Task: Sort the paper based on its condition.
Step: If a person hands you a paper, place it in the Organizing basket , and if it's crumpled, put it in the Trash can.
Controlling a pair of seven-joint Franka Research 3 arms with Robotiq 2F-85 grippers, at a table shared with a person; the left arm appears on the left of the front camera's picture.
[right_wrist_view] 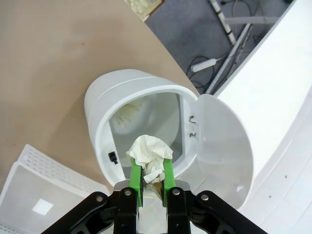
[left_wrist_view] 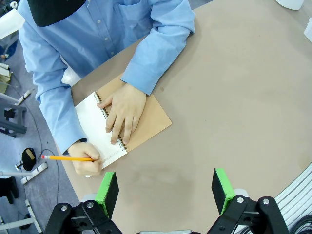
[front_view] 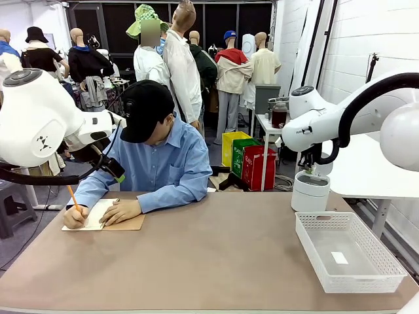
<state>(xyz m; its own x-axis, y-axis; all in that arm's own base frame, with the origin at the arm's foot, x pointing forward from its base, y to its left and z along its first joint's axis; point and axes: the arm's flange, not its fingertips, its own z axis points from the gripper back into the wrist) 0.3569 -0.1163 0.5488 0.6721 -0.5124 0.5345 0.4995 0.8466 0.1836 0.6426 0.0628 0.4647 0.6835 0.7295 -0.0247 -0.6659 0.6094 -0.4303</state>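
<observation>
The paper hangs above the bin, which stands behind the basket; the notebook lies far left.

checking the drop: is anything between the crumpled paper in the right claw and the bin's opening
Nothing visible. The right claw holds the crumpled paper right over the white bin's mouth, and its lid hangs open to one side.

Even, bright indoor light, apparently from overhead. Shadows on the worktop are soft and faint. Front view sharp throughout. Wrist views bow straight lines toward the edges. Mild glare on the white bin wall, its interior in shade. A pale shadow patch lies before the left fingers.
</observation>
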